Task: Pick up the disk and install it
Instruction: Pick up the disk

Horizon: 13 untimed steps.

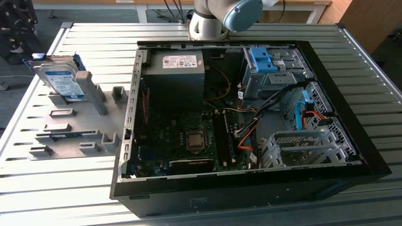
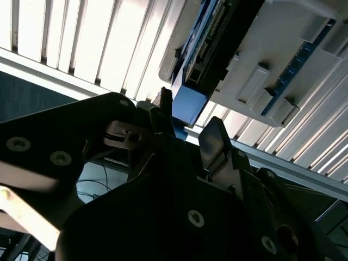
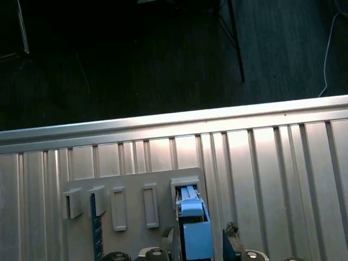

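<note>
Your claw [image 3: 199,232] is spread and lined up over the disk [image 1: 61,81], which stands upright in the grey holder [image 1: 75,136] beside the computer case [image 1: 251,197], so I judge you are at the picking step, and the grasp needs the claw kept well centred on it.

Disk [image 3: 196,225] and gripper [image 3: 199,232] partly beyond first wrist view's edge

Slatted aluminium table [image 1: 94,33] sheened by bright light; pale wooden bench [image 1: 113,2] beyond it at 12 o'clock of the exterior view; wooden cabinet side [image 1: 367,21] at 1 o'clock; dark grey floor [image 1: 16,70] at 9 o'clock; cables [image 3: 235,43] over dark floor in the first wrist view.
</note>
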Available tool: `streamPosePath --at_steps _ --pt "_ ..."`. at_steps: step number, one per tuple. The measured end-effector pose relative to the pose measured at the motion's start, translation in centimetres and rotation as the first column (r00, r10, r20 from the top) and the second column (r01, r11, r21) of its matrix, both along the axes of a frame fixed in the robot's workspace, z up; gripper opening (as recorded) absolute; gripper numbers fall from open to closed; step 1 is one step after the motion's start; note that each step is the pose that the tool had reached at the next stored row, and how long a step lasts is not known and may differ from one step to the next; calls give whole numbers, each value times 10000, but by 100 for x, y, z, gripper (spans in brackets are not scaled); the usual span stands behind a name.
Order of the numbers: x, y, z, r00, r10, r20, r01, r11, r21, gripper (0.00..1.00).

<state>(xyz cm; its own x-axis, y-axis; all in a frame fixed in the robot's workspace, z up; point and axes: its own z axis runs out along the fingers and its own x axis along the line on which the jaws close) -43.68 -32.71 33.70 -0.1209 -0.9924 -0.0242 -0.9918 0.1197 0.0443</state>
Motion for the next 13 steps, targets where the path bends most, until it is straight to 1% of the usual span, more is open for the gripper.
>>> streamPosePath --at_steps 2,3,4,6,7,11,13 --pt "0 -2 -27 10000 45 9 -45 10000 -1 47" --pt "0 -2 -39 10000 48 31 -48 10000 -4 47" --pt "1 -3 -49 10000 49 65 -49 10000 -14 47" --pt "-2 -3 -68 9999 48 157 -48 10000 -24 47" --pt "-4 -3 -79 9998 50 179 -50 10000 -23 47" --pt "-8 -32 -130 9997 142 183 -141 9999 -23 47" --pt "-8 -39 -165 9997 168 185 -167 9999 -21 47"
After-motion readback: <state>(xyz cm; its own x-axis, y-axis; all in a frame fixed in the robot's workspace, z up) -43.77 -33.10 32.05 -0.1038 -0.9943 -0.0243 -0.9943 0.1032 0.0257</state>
